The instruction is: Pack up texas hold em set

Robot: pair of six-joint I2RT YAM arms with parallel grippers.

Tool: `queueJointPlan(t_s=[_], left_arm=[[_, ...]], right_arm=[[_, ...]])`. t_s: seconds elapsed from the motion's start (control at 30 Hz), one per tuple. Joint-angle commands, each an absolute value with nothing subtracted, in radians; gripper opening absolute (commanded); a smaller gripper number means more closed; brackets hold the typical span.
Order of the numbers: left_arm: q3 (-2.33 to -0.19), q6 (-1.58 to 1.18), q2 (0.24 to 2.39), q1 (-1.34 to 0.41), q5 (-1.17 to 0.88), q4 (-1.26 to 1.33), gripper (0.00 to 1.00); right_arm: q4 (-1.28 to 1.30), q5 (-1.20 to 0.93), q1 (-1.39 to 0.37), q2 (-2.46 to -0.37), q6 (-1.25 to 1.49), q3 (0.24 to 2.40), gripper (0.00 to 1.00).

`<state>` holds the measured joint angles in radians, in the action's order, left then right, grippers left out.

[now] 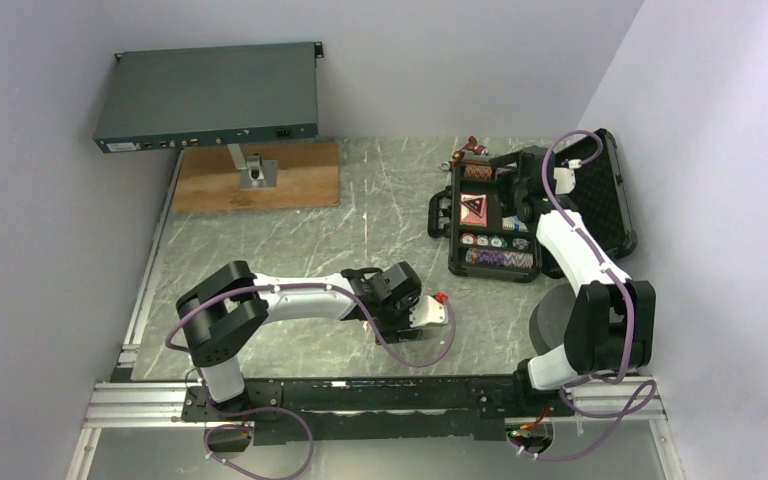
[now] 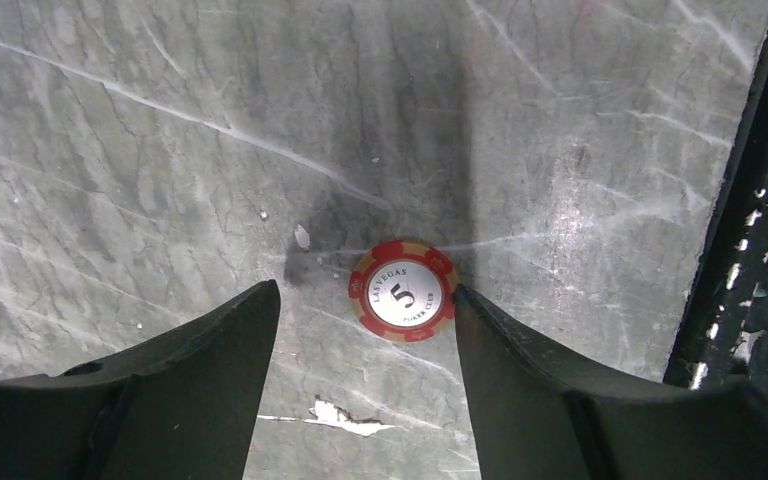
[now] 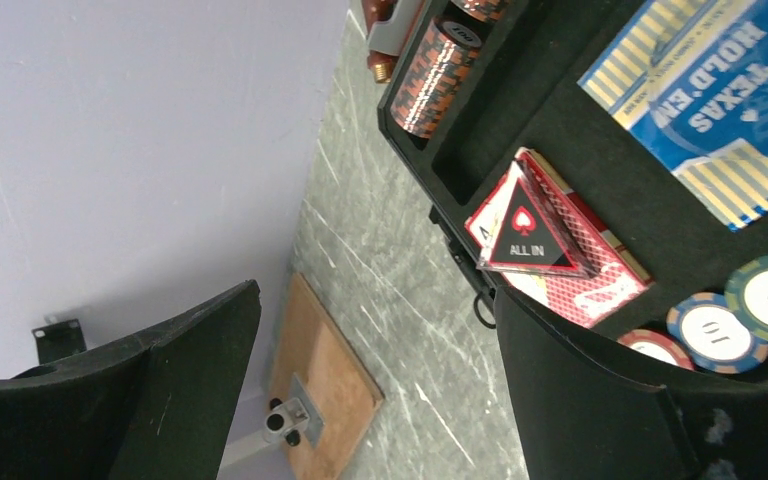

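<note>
Robot lab test cell, plain pale walls (image 1: 460,60) boxing in a grey marbled table (image 1: 310,240), left arm (image 1: 290,298) and right arm (image 1: 580,250) bolted to an aluminium rail (image 1: 140,405), grey rack box (image 1: 208,95) on a stand (image 1: 250,165) over a wooden board (image 1: 300,180).

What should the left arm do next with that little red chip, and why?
Probably nudge sideways first, so the red chip sits mid-gap before closing. It lies flat on the table between the open left jaws, but right up beside one finger, with a wide gap to the other. Closing now might just push it along.
</note>
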<state>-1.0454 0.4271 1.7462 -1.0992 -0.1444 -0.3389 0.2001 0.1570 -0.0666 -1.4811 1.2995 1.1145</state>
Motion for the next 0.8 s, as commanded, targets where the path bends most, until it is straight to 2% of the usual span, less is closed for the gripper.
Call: queueJointPlan(t_s=[0.0, 0.23, 0.57, 0.77], left_arm=[[-1.090, 0.395, 1.772, -1.108, -0.143, -0.371, 0.71], [-1.154, 0.358, 1.825, -1.109, -0.142, -0.436, 0.71], [-1.288, 0.217, 1.925, -1.134, -0.022, -0.613, 0.71], [-1.314, 0.142, 1.967, -1.157, 0.049, -0.664, 0.66]], right_arm=[[0.181, 0.200, -0.059, -1.438, 1.253, 1.085, 0.90], [0.193, 0.168, -0.039, -1.442, 1.227, 1.080, 0.90], [0.224, 0.176, -0.034, -1.438, 1.192, 1.099, 0.90], [0.231, 0.186, -0.034, -1.428, 1.185, 1.097, 0.90]])
